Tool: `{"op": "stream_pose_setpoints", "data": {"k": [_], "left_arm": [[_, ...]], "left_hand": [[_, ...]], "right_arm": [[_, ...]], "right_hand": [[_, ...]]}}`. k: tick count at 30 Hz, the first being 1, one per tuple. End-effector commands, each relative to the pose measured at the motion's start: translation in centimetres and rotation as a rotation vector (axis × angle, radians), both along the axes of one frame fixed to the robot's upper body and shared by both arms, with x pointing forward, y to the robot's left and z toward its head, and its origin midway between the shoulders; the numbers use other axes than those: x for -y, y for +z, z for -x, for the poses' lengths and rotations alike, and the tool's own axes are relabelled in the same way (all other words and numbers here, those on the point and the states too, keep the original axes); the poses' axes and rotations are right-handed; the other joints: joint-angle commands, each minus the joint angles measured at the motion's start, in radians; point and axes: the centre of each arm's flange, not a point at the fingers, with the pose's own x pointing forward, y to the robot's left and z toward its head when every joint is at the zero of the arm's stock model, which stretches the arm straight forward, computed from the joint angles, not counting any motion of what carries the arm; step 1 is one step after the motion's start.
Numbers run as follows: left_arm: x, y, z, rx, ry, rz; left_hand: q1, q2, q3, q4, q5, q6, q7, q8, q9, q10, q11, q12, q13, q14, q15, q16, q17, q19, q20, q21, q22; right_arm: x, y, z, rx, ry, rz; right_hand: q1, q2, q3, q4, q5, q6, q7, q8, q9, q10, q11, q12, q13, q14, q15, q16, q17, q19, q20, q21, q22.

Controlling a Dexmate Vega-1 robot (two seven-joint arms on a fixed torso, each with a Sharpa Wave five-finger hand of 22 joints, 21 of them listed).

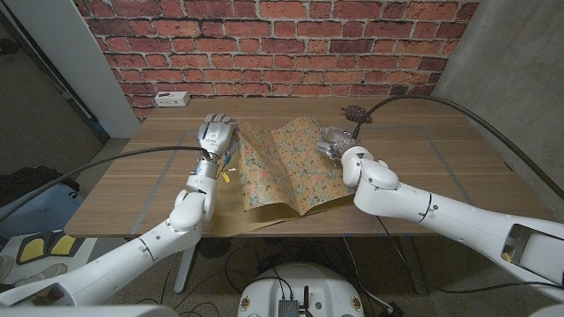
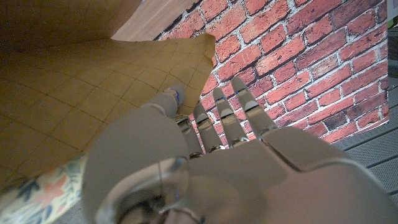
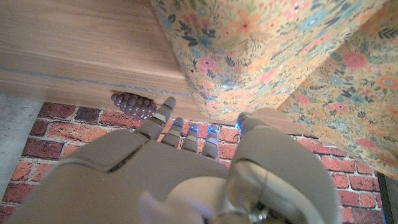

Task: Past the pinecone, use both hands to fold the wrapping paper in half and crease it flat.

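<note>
The floral wrapping paper (image 1: 295, 172) lies on the table with a raised ridge down its middle and both side flaps lifted. My left hand (image 1: 216, 136) stands at the paper's left edge, fingers apart; its thumb (image 2: 166, 99) touches the brown gridded back of the raised flap (image 2: 93, 81). My right hand (image 1: 336, 141) is at the paper's right edge. Its thumb (image 3: 249, 119) and fingertips (image 3: 193, 129) meet the curled floral flap (image 3: 249, 56) and seem to pinch it. The dark pinecone (image 1: 355, 113) sits just beyond the right hand, seen also as the pinecone (image 3: 132, 104).
A white power strip (image 1: 171, 99) lies at the table's far left corner by the brick wall (image 1: 282, 44). Bare wooden table (image 1: 458, 150) extends to the right of the paper and to the left of my left hand.
</note>
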Motion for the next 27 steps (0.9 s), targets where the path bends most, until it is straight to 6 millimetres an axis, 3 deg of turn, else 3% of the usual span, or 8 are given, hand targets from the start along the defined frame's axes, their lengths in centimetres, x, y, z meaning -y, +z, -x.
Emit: {"op": "stream_pose_setpoints", "data": {"k": [1, 11, 14, 16, 18, 20, 22, 27], "left_arm": [[-0.1, -0.1, -0.2, -0.009, 0.012, -0.004], [0.0, -0.2, -0.2, -0.011, 0.017, -0.002], [0.0, -0.2, -0.1, -0.017, 0.014, -0.006], [-0.2, 0.0, 0.0, -0.045, -0.029, 0.009], [-0.6, 0.2, 0.1, -0.086, -0.094, 0.039], [-0.9, 0.4, 0.2, -0.106, -0.135, 0.063], [-1.2, 0.5, 0.5, -0.104, -0.180, 0.085], [-1.5, 1.1, 1.3, -0.079, -0.288, 0.149]], "left_hand": [[0.002, -0.008, -0.001, 0.001, 0.006, 0.017, 0.013, 0.014, 0.005, 0.007, -0.002, -0.002, 0.003, -0.004, -0.162, -0.002, 0.002, 0.003, 0.001, 0.009, 0.002], [0.003, -0.007, -0.001, 0.001, 0.011, 0.014, 0.016, 0.014, 0.006, 0.008, -0.004, -0.005, 0.005, -0.008, -0.163, -0.004, 0.001, -0.005, 0.004, 0.011, 0.003], [0.014, 0.004, 0.007, -0.005, 0.015, 0.009, 0.038, 0.017, 0.014, 0.004, 0.010, -0.010, 0.008, -0.008, -0.168, -0.004, 0.001, -0.006, 0.002, 0.015, 0.004], [0.050, 0.002, 0.014, -0.049, -0.002, 0.024, 0.066, 0.023, 0.011, 0.016, 0.010, -0.012, 0.010, -0.001, -0.172, 0.000, 0.001, -0.003, -0.009, 0.025, 0.006], [0.088, 0.010, 0.012, -0.096, -0.038, -0.005, 0.102, 0.004, 0.001, 0.003, 0.049, -0.026, 0.011, -0.006, -0.148, 0.002, 0.003, -0.027, 0.011, 0.027, 0.009], [0.083, -0.014, 0.015, -0.118, -0.041, -0.076, 0.097, -0.043, -0.017, -0.009, 0.069, -0.036, 0.015, -0.020, -0.112, -0.005, -0.001, -0.062, 0.034, 0.023, 0.010], [0.035, -0.045, 0.004, -0.108, -0.042, -0.094, 0.103, -0.071, -0.038, -0.009, 0.070, -0.043, 0.013, -0.019, -0.097, -0.001, 0.002, -0.085, 0.046, 0.018, 0.008], [-0.214, -0.071, -0.054, -0.005, -0.061, -0.141, 0.104, -0.148, -0.093, -0.032, 0.093, -0.065, 0.016, -0.029, -0.060, 0.007, 0.014, -0.123, 0.066, 0.012, 0.001]], "right_arm": [[-0.4, -2.6, -0.6, -0.032, -0.041, 0.104], [-0.7, -3.8, -0.6, -0.072, -0.046, 0.154], [-1.0, -4.1, -0.6, -0.082, -0.046, 0.169], [-1.2, -4.2, -0.7, -0.085, -0.049, 0.180], [-1.3, -4.3, -0.7, -0.088, -0.048, 0.187], [-1.4, -4.3, -0.7, -0.089, -0.046, 0.196], [-1.5, -4.5, -0.8, -0.088, -0.049, 0.205], [-1.8, -4.8, -0.8, -0.095, -0.055, 0.219]], "right_hand": [[0.058, -0.015, 0.025, -0.066, 0.002, 0.044, 0.029, 0.026, -0.001, 0.052, 0.024, 0.025, -0.002, 0.028, -0.045, 0.017, -0.029, 0.025, 0.018, 0.000, 0.002], [0.088, 0.008, 0.053, -0.088, 0.002, 0.118, 0.026, 0.043, 0.000, 0.107, -0.021, 0.038, 0.000, 0.055, -0.043, 0.035, -0.027, 0.018, 0.032, -0.010, 0.004], [0.091, 0.001, 0.055, -0.091, 0.001, 0.118, 0.024, 0.040, 0.000, 0.111, -0.026, 0.038, 0.000, 0.048, -0.037, 0.033, -0.026, 0.013, 0.041, -0.013, 0.004], [0.094, -0.013, 0.052, -0.100, -0.001, 0.118, 0.025, 0.039, 0.000, 0.117, -0.031, 0.038, 0.000, 0.046, -0.033, 0.033, -0.028, 0.013, 0.048, -0.014, 0.004], [0.097, -0.025, 0.047, -0.108, -0.002, 0.119, 0.027, 0.037, 0.000, 0.124, -0.032, 0.039, 0.000, 0.045, -0.029, 0.032, -0.030, 0.012, 0.053, -0.015, 0.004], [0.098, -0.029, 0.046, -0.111, -0.003, 0.118, 0.026, 0.036, 0.000, 0.127, -0.033, 0.040, 0.000, 0.044, -0.027, 0.031, -0.031, 0.012, 0.054, -0.015, 0.004], [0.100, -0.041, 0.040, -0.119, -0.004, 0.116, 0.027, 0.034, -0.001, 0.133, -0.036, 0.040, 0.000, 0.044, -0.026, 0.031, -0.032, 0.011, 0.058, -0.016, 0.004], [0.109, -0.062, 0.033, -0.140, -0.002, 0.112, 0.030, 0.030, -0.001, 0.139, -0.025, 0.039, -0.001, 0.047, -0.021, 0.030, -0.037, 0.013, 0.069, -0.017, 0.003]]}}
